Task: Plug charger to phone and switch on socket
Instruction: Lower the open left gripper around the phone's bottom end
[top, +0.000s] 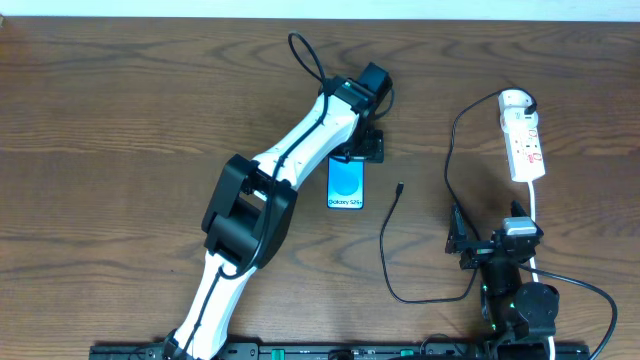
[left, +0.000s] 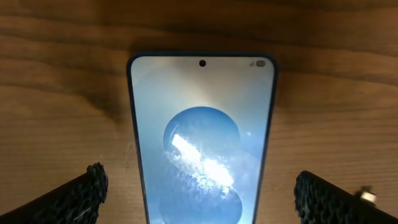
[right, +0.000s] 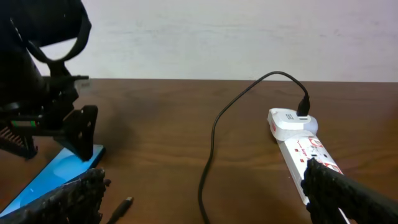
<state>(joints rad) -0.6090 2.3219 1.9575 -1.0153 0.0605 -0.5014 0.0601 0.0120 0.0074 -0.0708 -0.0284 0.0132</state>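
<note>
The phone (top: 345, 185) lies flat mid-table, cyan screen up, and shows in the middle of the left wrist view (left: 202, 143). My left gripper (top: 358, 152) is open above the phone's far end, with a finger on each side (left: 202, 199), apart from its edges. The charger (top: 385, 240) is a thin black cable whose small plug tip (top: 399, 187) lies loose right of the phone and shows in the right wrist view (right: 122, 205). Its white adapter (right: 303, 107) sits in the far end of the socket (top: 523, 140). My right gripper (top: 497, 245) is open and empty (right: 202, 199) near the front right.
The socket's white cord (top: 535, 210) runs toward the front past my right arm. The charger cable (right: 211, 143) loops between the socket and the phone. My left arm (top: 260, 200) stretches diagonally across the left of the wooden table (top: 120, 120).
</note>
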